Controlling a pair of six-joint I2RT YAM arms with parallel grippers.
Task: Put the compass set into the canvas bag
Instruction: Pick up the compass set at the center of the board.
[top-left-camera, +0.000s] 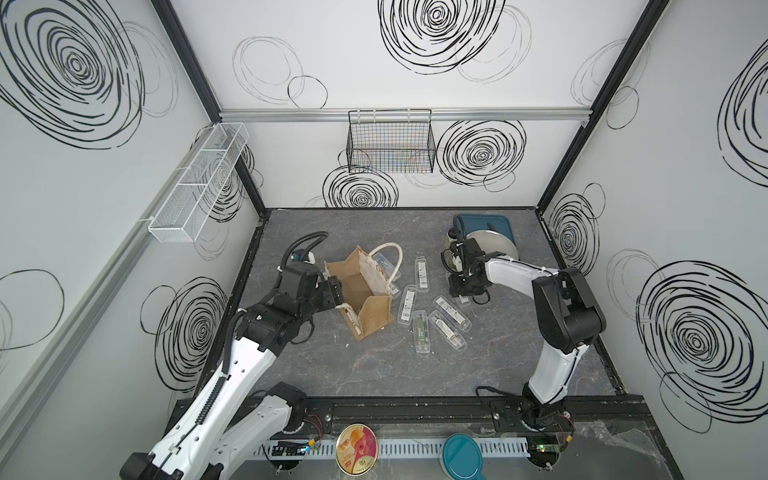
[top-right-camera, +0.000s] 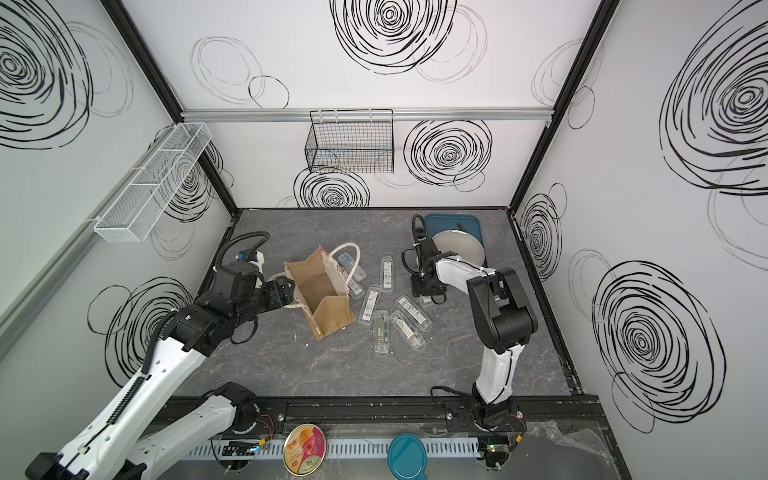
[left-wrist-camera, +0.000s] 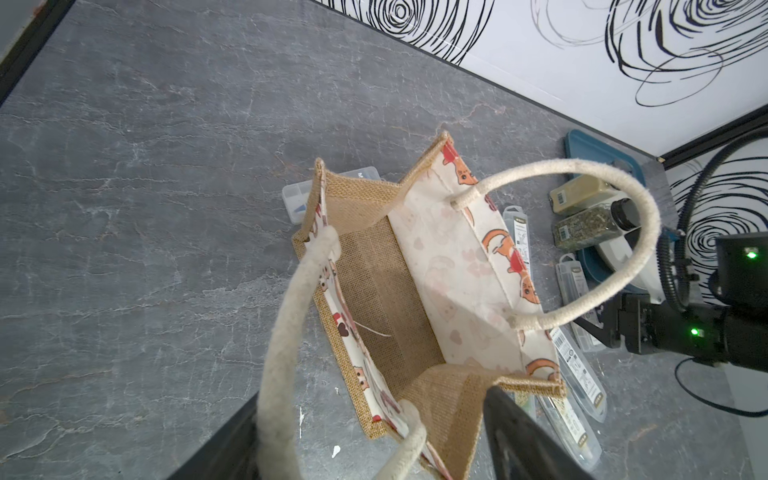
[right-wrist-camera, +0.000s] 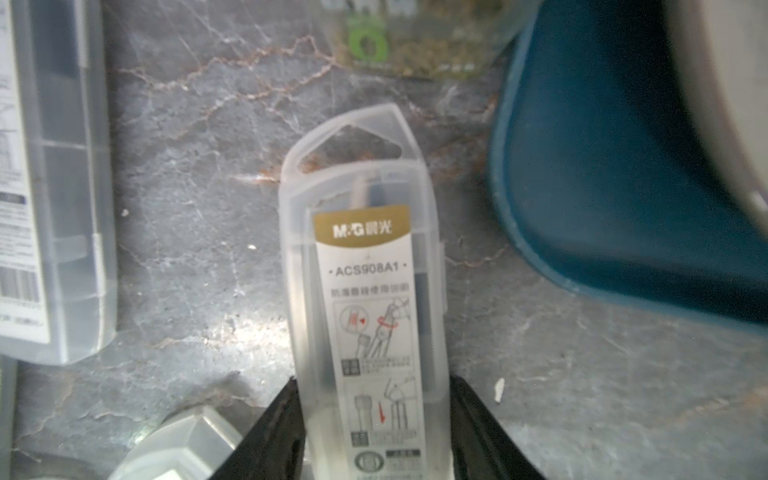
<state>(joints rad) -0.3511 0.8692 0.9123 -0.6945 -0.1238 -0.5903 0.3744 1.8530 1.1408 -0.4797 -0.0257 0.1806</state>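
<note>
Remote desk, early in the job: my right gripper (right-wrist-camera: 372, 388) is clamped on the long sides of a clear plastic compass-set case with a gold-and-white label (right-wrist-camera: 365, 270). The case appears to lie flat on the grey marbled tabletop (top-left-camera: 374, 374), not yet lifted. My left gripper (top-left-camera: 335, 293), jaws spread wide, straddles one white rope handle (left-wrist-camera: 282, 332) at the near rim of the small tan burlap canvas bag with cream, orange-printed panels (left-wrist-camera: 386, 291). The bag stands upright and open just ahead of it, its floor bare. Several similar clear cases (top-left-camera: 422, 273) lie between the bag and the right gripper. By my reading nothing is bagged: lift, carry and drop are all left to do.
</note>
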